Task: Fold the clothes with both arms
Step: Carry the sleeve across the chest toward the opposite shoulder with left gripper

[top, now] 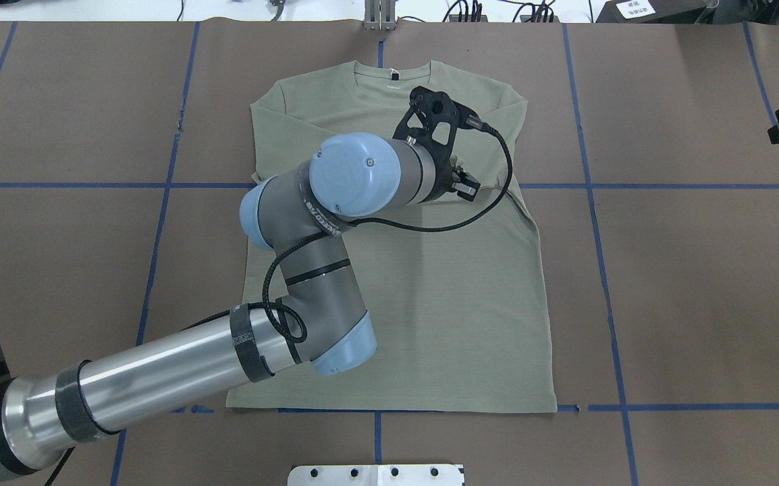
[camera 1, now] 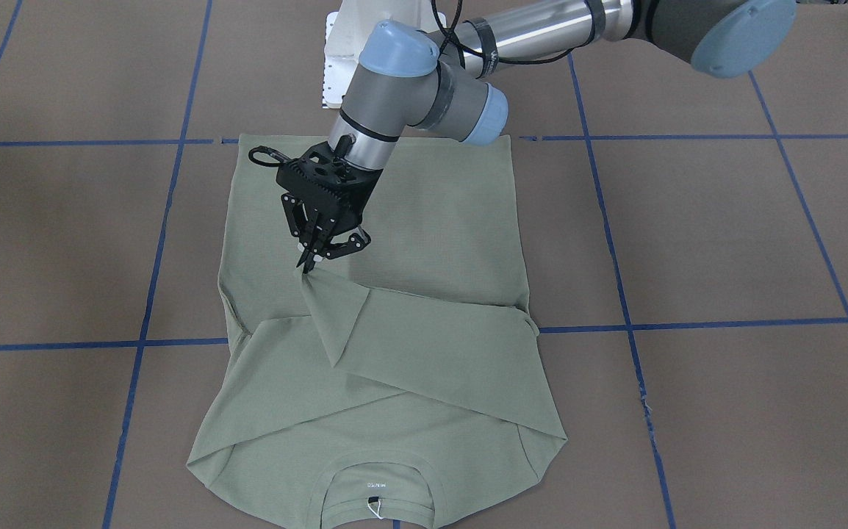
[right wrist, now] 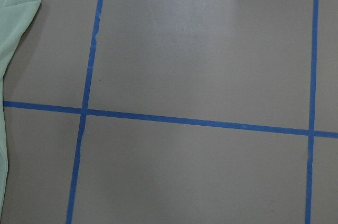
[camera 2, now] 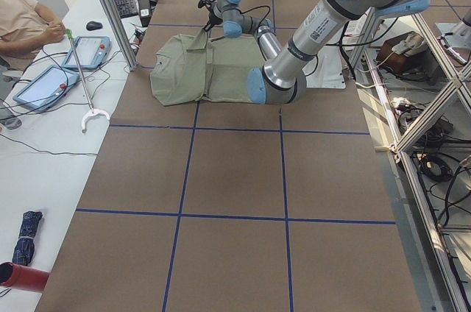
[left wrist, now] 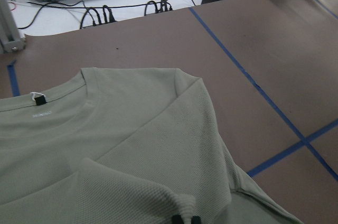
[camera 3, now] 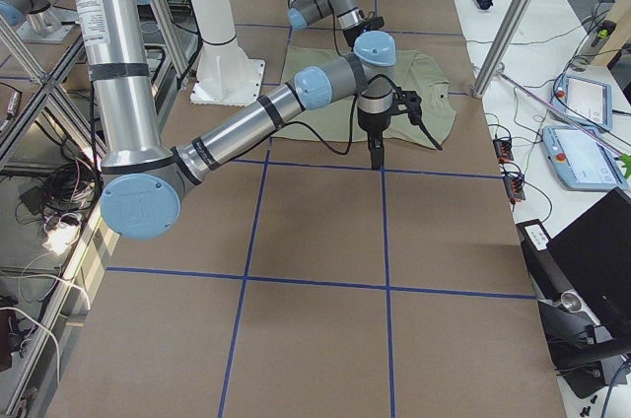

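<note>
The sage-green shirt [camera 1: 439, 220] lies flat on the brown table, neck [top: 393, 73] at the far side from the robot. One sleeve lies folded across the chest. My left gripper [camera 1: 308, 266] is over the shirt's upper part, shut on the other sleeve's cuff [left wrist: 177, 203], which it holds slightly raised and drawn across the body. In the left wrist view its fingertips [left wrist: 178, 218] pinch that cuff at the bottom edge. My right gripper [camera 3: 377, 154] hangs above the table beside the shirt; I cannot tell whether it is open or shut. The right wrist view shows only the shirt's edge [right wrist: 10, 23].
Blue tape lines [top: 592, 202] grid the table. The white pedestal base [camera 1: 343, 66] stands at the robot's side. A side bench with tablets [camera 2: 88, 51] and a seated person [camera 2: 22, 18] runs beyond the far edge, behind aluminium posts [camera 2: 110, 10].
</note>
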You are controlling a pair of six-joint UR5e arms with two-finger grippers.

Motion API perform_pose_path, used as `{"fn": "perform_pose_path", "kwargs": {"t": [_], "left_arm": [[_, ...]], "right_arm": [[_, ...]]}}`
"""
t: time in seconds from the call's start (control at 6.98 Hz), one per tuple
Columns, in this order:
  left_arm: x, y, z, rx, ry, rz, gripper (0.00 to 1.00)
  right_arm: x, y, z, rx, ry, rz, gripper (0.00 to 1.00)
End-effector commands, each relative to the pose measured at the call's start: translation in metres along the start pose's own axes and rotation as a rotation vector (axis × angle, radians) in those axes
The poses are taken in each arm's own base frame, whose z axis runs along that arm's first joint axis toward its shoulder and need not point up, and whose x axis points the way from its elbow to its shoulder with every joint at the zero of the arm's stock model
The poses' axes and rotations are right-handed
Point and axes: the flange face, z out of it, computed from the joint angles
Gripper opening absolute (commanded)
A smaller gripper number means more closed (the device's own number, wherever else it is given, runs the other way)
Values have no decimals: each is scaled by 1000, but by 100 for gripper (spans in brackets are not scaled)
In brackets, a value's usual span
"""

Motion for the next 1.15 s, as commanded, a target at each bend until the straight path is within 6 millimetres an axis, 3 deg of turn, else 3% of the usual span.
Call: {"fn": "perform_pose_path", "kwargs": {"t": [0.0,0.14,0.29,0.43,0.72,0.86,1.0], "left_arm": [[27,23,7,6,58,80,0],[38,25,6,3,74,82,0],[42,23,4,15,88,80,67],[46,21,-6,67,145,50,100],[42,22,-11,78,166,-20,100],[31,18,-11,18,150,-12,100],[1,-6,-22,-80,114,-17,100]], "right_arm": [[0,0,0,0,0,0,100],[0,-1,0,0,0,0,100],[0,-1,0,0,0,0,100],[-1,-4,2,-1,0,-3,100],[-11,-10,-1,33,-18,-35,100],[-26,-11,3,60,-41,-65,100],[-71,-12,26,66,-85,-121,100]]}}
